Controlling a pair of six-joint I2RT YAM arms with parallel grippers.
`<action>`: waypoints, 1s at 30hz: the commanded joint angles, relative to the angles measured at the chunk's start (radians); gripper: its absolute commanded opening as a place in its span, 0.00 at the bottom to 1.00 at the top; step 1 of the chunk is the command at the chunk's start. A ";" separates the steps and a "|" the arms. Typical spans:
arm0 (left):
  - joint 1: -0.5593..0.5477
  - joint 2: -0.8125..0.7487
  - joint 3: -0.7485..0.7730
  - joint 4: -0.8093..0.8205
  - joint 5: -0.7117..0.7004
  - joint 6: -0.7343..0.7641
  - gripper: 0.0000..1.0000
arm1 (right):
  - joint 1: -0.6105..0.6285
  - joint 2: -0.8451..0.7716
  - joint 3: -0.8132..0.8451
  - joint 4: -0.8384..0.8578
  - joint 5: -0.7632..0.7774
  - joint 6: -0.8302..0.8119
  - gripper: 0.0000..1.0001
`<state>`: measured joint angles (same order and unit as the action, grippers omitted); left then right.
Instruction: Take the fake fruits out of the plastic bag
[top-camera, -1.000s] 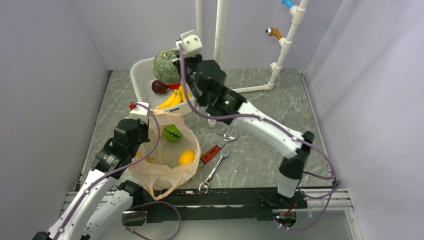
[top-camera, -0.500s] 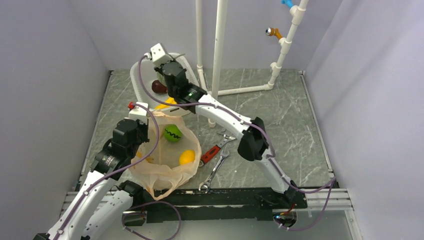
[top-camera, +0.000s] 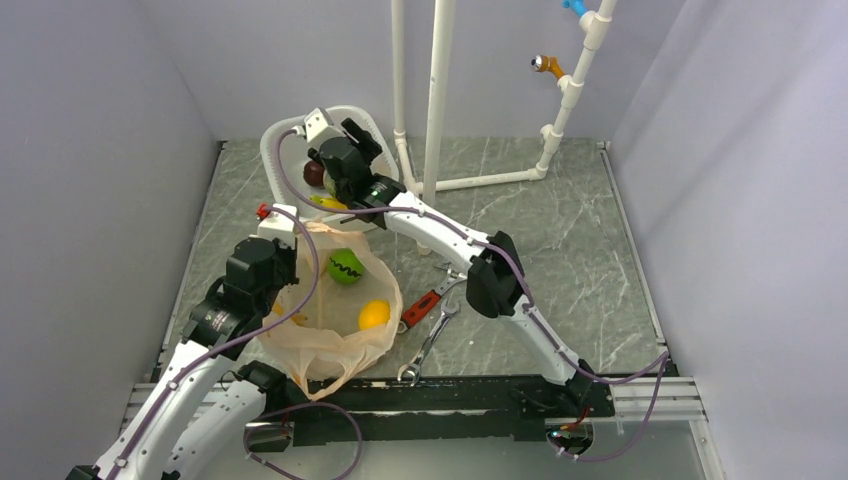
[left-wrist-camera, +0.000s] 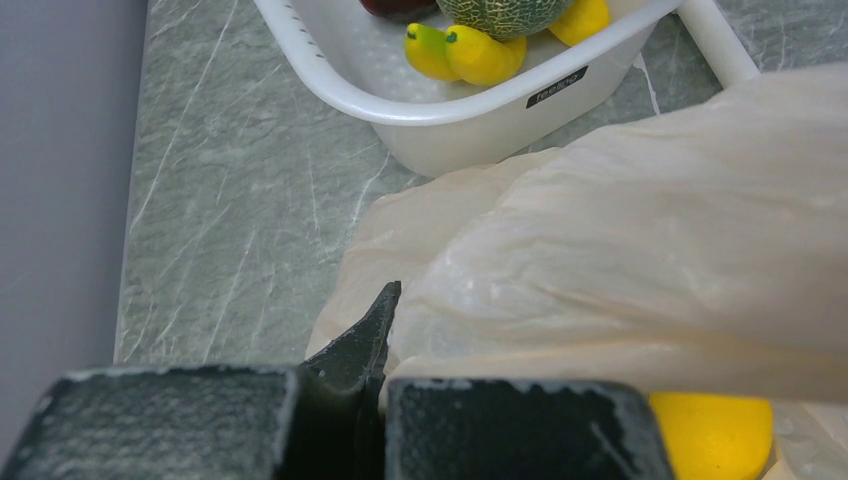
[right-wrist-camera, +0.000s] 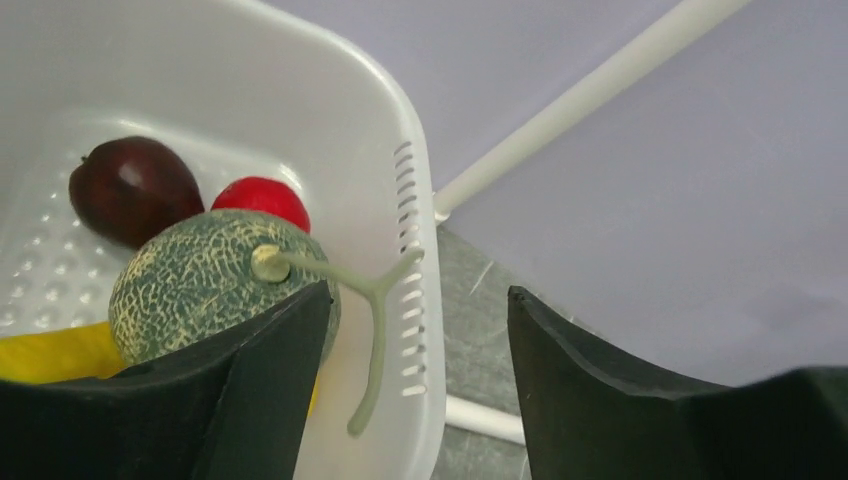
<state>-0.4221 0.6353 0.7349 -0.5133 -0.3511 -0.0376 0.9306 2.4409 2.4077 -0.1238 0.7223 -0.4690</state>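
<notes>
From above: holding bag by its rim with left gripper; striped ball and orange ball inside. Reaching right gripper over tub.

Left wrist: jaws closed, pinching bag film; bananas in tub.

Right wrist: jaws spread, gripping nothing; melon in tub, beside left finger.

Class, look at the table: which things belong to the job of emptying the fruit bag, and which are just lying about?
Belong to the job: plastic bag, striped green ball, yellow-orange ball, banana bunch, netted green melon, red ball, maroon fruit, white tub.

Just lying about: silver wrench, red-handled wrench, white pipe frame.
</notes>
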 joint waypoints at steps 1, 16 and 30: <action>0.002 0.008 0.001 0.033 -0.005 0.012 0.00 | 0.004 -0.170 -0.045 -0.105 -0.021 0.100 0.69; 0.002 0.017 0.003 0.032 -0.005 0.015 0.00 | 0.096 -0.788 -0.657 -0.182 -0.217 0.449 0.70; 0.002 -0.028 -0.004 0.065 0.110 0.025 0.00 | 0.126 -1.328 -1.297 -0.057 -0.821 0.560 0.78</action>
<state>-0.4221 0.6327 0.7349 -0.5114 -0.3141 -0.0345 1.0286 1.2228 1.2396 -0.2977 0.1482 0.0708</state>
